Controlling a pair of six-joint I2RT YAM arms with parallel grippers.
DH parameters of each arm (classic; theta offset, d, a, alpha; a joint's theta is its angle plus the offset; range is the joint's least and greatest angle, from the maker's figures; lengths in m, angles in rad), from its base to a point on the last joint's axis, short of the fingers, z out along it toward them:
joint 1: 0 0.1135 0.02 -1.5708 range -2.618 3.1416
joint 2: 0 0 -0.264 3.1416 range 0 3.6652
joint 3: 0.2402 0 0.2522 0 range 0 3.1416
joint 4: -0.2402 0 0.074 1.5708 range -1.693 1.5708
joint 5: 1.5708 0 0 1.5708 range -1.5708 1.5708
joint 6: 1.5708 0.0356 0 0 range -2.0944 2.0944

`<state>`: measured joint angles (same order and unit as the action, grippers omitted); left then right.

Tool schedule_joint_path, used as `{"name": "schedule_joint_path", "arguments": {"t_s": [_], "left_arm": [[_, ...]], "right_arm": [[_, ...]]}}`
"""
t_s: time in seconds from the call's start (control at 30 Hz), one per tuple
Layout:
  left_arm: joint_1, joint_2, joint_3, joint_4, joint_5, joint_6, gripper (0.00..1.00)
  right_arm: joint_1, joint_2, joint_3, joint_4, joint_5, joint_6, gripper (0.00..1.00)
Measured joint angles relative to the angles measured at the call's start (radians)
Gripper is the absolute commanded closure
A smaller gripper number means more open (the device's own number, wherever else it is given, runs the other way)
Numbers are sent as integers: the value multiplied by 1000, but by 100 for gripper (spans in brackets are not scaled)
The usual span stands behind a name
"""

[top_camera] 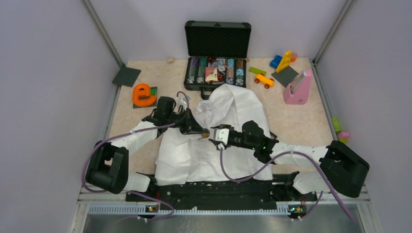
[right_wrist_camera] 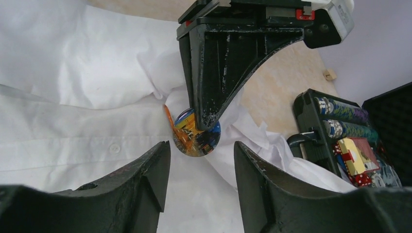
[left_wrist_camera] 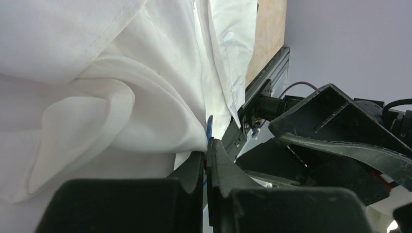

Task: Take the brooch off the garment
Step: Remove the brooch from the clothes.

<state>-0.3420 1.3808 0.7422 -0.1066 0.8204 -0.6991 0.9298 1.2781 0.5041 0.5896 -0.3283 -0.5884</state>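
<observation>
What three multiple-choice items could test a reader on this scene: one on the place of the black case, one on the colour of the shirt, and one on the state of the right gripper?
1. Where does the black case stand?
A. On the far side of the table, beyond the shirt.
B. At the near edge, between the arm bases.
C. On top of the shirt.

2. Which colour is the shirt?
A. Blue.
B. Black.
C. White.

3. How is the right gripper?
A. Shut on the brooch.
B. Open, holding nothing.
C. Shut on a fold of the shirt.

Answers:
1 A: the top view shows it open at the far side, past the shirt.
2 C: every view shows white cloth.
3 B: in its wrist view its jaws stand apart, and it is the left gripper that pinches the brooch.
</observation>
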Motion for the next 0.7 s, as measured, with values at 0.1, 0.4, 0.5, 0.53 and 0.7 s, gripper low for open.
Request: {"name": "schedule_joint_path", "arguments": {"t_s": [0.1,0.4,0.5,0.53,0.7], "left_arm": [[0,-11,1,-10,6,0,100],[0,-15,32,-35,24,2,100],[0,-18,32,-44,21,14,100],[1,-18,32,-46,22,17,100],[0,-18,32,-51,28,22,100]], "right_arm": [[11,28,8,3,15,-38,37],[46,94,9,2,64,-125,48],[49,113,22,1,71,-127,50],[49,119,29,5,73,-127,50],[50,125,40,30,74,-126,58]]}}
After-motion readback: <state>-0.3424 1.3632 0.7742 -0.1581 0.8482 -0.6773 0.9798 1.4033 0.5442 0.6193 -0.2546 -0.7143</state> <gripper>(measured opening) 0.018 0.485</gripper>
